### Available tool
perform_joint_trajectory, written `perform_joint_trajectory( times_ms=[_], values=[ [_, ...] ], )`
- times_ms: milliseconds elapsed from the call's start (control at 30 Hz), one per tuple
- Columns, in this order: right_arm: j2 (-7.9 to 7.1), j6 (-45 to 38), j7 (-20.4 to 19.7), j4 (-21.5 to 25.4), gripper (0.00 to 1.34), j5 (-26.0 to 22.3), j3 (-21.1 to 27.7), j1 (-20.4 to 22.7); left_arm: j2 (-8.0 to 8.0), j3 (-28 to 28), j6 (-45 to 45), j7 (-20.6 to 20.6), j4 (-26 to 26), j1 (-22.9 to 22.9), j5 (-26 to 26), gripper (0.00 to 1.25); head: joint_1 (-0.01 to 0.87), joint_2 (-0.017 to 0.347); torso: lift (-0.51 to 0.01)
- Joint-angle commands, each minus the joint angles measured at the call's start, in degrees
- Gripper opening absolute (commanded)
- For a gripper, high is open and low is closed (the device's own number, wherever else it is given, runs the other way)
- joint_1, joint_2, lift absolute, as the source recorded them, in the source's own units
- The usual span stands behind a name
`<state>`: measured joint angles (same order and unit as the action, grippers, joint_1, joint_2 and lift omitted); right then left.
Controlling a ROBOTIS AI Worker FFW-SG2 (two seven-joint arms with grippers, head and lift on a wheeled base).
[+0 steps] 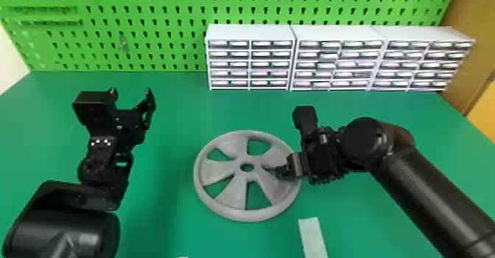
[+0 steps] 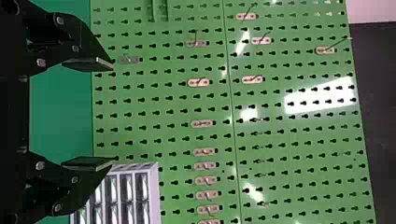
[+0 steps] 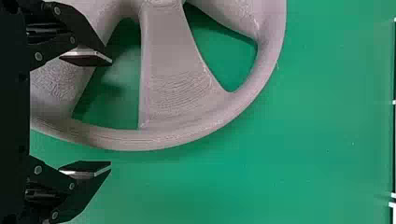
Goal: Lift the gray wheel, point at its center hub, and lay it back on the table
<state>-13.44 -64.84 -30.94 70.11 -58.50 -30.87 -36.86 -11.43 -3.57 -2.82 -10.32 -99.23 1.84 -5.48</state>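
- left of the gray wheel (image 1: 235, 192), our left gripper (image 1: 131, 94) gapes, empty
- at its right rim, our right gripper (image 1: 289, 169): wide open, empty
- behind it, drawer fronts (image 1: 270, 64) we can't read

Gray wheel (image 1: 234, 194) lies on table (image 1: 173, 102).

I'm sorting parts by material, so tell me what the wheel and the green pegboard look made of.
The wheel looks like matte gray plastic, likely 3D-printed: fine layer lines run across its spokes. The pegboard looks like glossy green-painted sheet metal, since it mirrors bright patches of light, though smooth plastic could look similar.
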Motion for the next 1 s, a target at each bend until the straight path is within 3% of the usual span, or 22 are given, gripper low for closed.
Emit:
perform_joint_trajectory(
  times_ms=[0, 200, 333, 567, 733, 967],
  values=[
    [0.00, 0.15, 0.00, -0.24, 0.87, 0.32, -0.25, -0.15, 0.00, -0.12, 0.00, 0.04, 0.00, 0.01, -0.24, 0.72, 0.692, 0.048, -0.096],
    [0.00, 0.15, 0.00, -0.24, 0.84, 0.50, -0.25, -0.15, 0.00, -0.12, 0.09, -0.05, 0.00, 0.10, -0.24, 0.72, 0.692, 0.048, -0.096],
    [0.00, 0.06, 0.00, -0.24, 0.60, 0.50, -0.42, -0.23, 0.00, -0.12, 0.09, -0.05, 0.00, 0.10, -0.24, 0.72, 0.692, 0.048, -0.096],
    [0.00, -0.38, 0.09, -0.24, 0.38, 1.11, -0.95, -0.59, 0.00, -0.21, 0.09, -0.05, 0.00, 0.10, -0.50, 0.72, 0.692, 0.048, -0.096],
    [0.00, -0.82, 0.09, 0.11, 0.28, 2.69, -2.00, -1.11, 0.00, -0.21, 0.09, -0.05, 0.00, 0.10, -0.50, 0.72, 0.692, 0.048, -0.096],
    [0.00, -0.82, 0.09, 0.55, 0.24, 3.40, -2.09, -1.11, 0.00, -0.21, 0.09, -0.05, 0.00, 0.10, -0.59, 0.72, 0.692, 0.048, -0.096]
  ],
)
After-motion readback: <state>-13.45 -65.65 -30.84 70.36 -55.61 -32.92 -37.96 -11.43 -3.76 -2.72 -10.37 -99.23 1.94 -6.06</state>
